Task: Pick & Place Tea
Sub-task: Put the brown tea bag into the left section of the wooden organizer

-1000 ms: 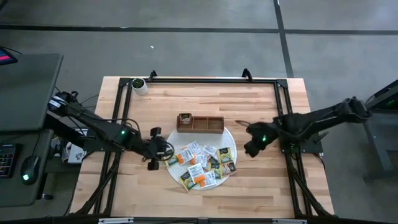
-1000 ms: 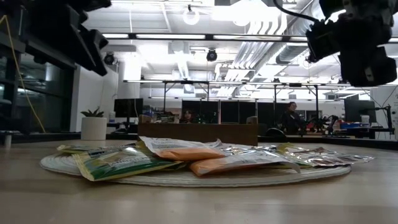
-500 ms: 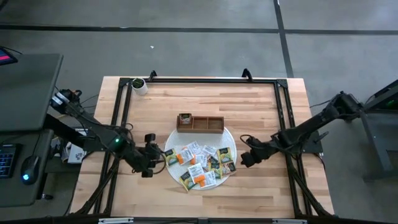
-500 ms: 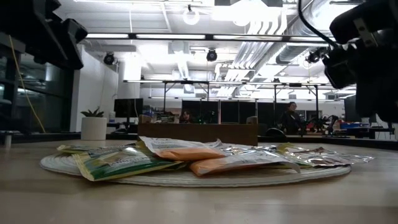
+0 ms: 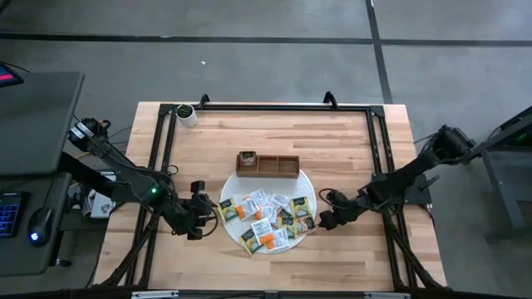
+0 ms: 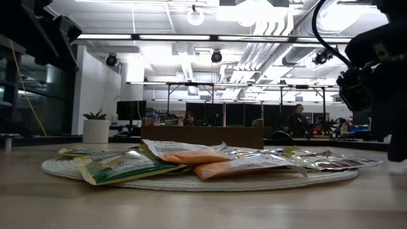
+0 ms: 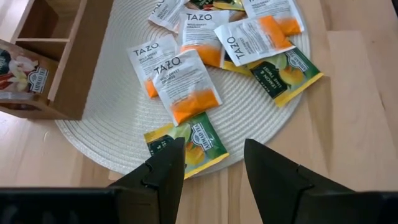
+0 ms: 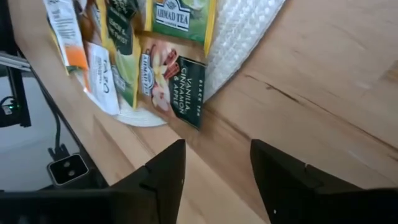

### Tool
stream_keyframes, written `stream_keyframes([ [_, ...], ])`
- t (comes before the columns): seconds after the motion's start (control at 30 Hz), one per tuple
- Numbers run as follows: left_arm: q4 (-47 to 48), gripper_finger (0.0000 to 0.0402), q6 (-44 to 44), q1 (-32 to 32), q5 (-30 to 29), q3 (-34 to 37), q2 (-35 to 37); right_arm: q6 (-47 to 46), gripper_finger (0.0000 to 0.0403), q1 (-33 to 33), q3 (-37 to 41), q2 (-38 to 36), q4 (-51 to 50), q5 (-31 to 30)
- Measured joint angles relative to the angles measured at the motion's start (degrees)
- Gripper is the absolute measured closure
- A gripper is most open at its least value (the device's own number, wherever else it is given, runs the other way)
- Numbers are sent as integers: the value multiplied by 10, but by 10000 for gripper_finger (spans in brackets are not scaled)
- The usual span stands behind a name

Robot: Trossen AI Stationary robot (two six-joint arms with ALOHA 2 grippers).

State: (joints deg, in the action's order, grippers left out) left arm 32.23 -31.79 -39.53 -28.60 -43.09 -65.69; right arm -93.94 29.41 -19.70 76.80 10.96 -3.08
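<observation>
A: Where does the tea sit?

B: The tea (image 5: 268,221) lies in a loose heap on the round white mat (image 5: 308,184), mid-table (image 5: 349,141), with the wooden tray (image 5: 268,165) touching the mat's far edge. The left gripper (image 5: 205,214) hangs just beside the mat on its left, the right gripper (image 5: 327,220) just beside it on its right. Neither touches a packet.

A: What do the wrist views add?

B: Print and lie. The left wrist view shows a green packet (image 7: 193,143) at the mat's (image 7: 106,130) rim nearest the spread, empty fingers (image 7: 165,168), its long axis slanting toward them. Behind it an orange-and-white Tazo packet (image 7: 185,84) runs roughly along the line out from the fingers. Farther off stands the tray (image 7: 68,59), 1 packet upright in its end compartment.

A: And the right wrist view?

B: Its fingers (image 8: 283,177) are parted too, holding nothing. A dark packet (image 8: 174,84) marked vanilla cinnamon overhangs the mat (image 8: 245,28) onto bare wood, long axis slanting.

A: The low view?

B: There too the heap (image 6: 210,160) shows as layered, with packets overlapping and tilted. The grippers are visible there.
</observation>
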Motion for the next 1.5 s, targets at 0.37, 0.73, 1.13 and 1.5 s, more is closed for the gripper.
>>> stream_keyframes([
  [0.37, -7, 239, -6, 0, 3, 0, 0, 5, 224, -2, -1, 83, 117, -7],
  [0.73, -8, 239, -11, 0, 3, 0, 0, 6, 224, -1, -2, 99, 139, -27],
  [1.13, -8, 239, -13, 1, 3, 0, 0, 10, 230, -21, -2, 101, 154, -26],
  [1.5, -8, 239, -14, 1, 3, 0, 0, 16, 264, -21, -2, 101, 155, -19],
])
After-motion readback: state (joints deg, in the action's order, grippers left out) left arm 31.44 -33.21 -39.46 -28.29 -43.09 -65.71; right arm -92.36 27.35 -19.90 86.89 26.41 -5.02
